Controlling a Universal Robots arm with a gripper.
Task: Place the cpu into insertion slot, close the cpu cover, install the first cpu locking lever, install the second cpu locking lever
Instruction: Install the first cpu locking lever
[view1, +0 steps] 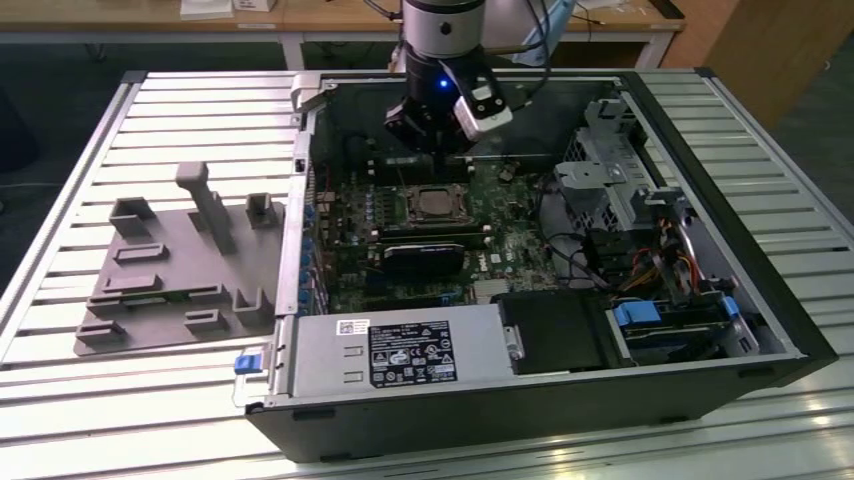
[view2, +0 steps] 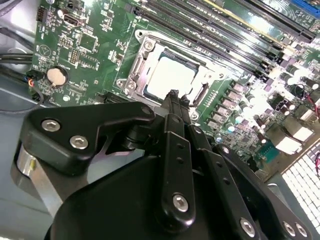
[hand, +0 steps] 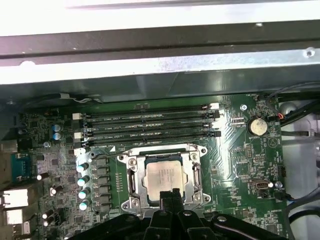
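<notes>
One flat, square cpu (hand: 162, 176) with a silver-grey metal top sits in the single dark insertion slot (hand: 141, 173), framed by one thin silver cpu cover (hand: 159, 151). Four long black memory slots (hand: 150, 124) lie beside it. The fingers (hand: 164, 201) of the black gripper (hand: 168, 194) are clenched empty near the chip.

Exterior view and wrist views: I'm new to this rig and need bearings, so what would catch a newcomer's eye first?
The silver cpu stands out on the green board, framed by the cpu cover. The gripper hovers close to its edge, fingers together. In the exterior view, the open computer case lies on a slatted table, with a grey fixture on the exterior view's left.
</notes>
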